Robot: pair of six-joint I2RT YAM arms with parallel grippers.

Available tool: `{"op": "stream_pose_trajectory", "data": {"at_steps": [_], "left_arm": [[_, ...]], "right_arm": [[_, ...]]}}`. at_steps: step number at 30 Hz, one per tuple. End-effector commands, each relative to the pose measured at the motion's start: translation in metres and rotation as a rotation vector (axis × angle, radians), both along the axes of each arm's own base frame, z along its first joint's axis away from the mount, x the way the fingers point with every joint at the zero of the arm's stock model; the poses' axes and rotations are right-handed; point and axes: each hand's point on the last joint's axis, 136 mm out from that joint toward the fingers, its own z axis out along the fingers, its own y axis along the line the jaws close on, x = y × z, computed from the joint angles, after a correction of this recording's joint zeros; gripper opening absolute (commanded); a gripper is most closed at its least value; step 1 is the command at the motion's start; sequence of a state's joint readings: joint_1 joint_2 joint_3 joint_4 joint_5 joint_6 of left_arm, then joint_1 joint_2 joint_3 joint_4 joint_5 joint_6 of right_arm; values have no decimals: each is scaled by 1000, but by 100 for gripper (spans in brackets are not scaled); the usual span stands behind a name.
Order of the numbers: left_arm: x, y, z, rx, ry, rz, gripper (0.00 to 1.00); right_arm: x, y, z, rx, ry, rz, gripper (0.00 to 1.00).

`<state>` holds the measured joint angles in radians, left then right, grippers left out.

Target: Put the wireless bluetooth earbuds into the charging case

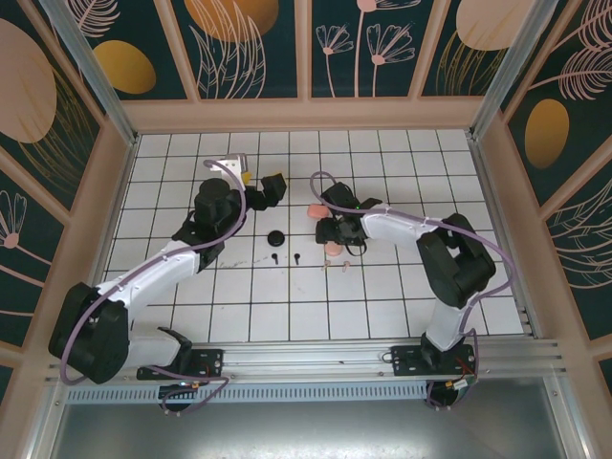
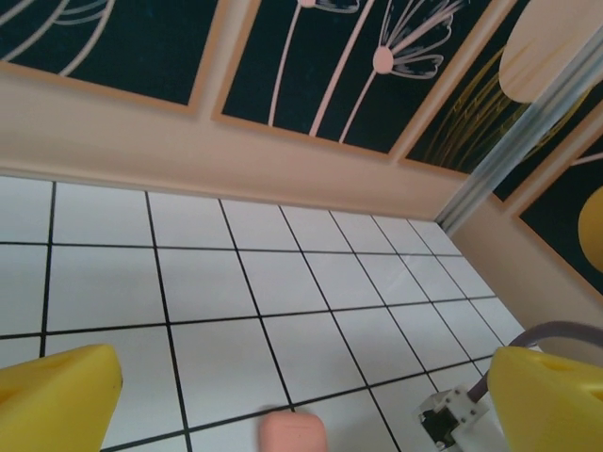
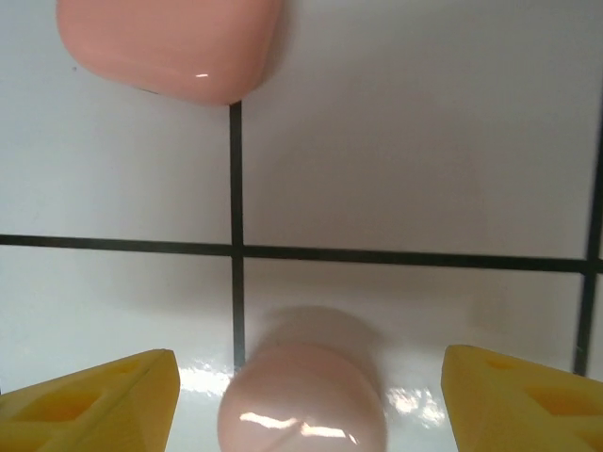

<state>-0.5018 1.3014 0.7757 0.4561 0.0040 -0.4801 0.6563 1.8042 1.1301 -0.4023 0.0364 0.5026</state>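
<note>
The two black earbuds [image 1: 296, 256] are seen lying loose on the gridded table [image 1: 191, 306], at 6 o'clock of a round black case [image 1: 276, 239]. Tiny pale pink buds [image 1: 326, 266] lie loose at 6 o'clock of a pink rounded piece [image 3: 301, 405]. No bud is seen seated, so insertion is judged not yet begun. That piece is straddled by the right gripper [image 3: 311, 356], part open with nothing gripped. The left gripper [image 2: 306, 350], at 12 o'clock of the black case, is spread wide and empty.

lab-style robot test cell: white grid tabletop [image 1: 382, 306] under the left gripper [image 1: 260, 184] and right gripper [image 1: 331, 233], printed floral wall panels [image 1: 253, 48] beyond them, aluminium rail [image 1: 316, 356] behind them holding both arm bases [image 1: 191, 361].
</note>
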Motion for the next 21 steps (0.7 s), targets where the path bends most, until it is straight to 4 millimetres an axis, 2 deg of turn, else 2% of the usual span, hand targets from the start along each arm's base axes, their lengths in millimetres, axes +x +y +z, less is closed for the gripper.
{"op": "stream_pose_trajectory", "data": {"at_steps": [1,12,21], "left_arm": [[4,12,11,2,4,58,99],[2,12,18,-14,-37,50,99],[4,11,12,-6,-23,54,99]], "right_arm": [[11,13,6,35,-27,20,74],[-12,19,7,112,8,54,72],[-30,29,18,141,11,112,71]]}}
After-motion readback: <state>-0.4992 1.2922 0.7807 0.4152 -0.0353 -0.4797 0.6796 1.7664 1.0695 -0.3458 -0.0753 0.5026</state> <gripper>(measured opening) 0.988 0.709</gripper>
